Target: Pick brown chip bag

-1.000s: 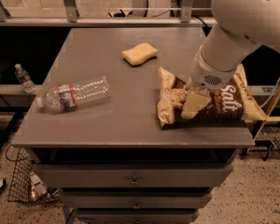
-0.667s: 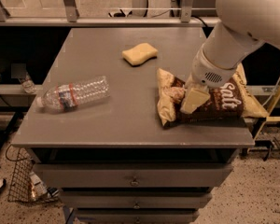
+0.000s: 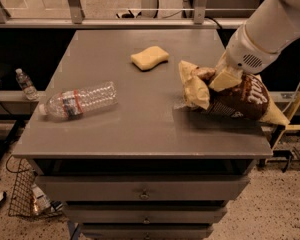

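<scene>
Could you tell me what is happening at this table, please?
The robot's gripper is clamped on the chip bag at the right edge of the table, and one end of the bag looks raised off the surface. A bottle and a sponge lie apart from it, farther left.

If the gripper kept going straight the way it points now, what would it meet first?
The brown chip bag: the gripper points down at it and seems to touch its top, near the right edge of the table. Contact depth is unclear.
</scene>
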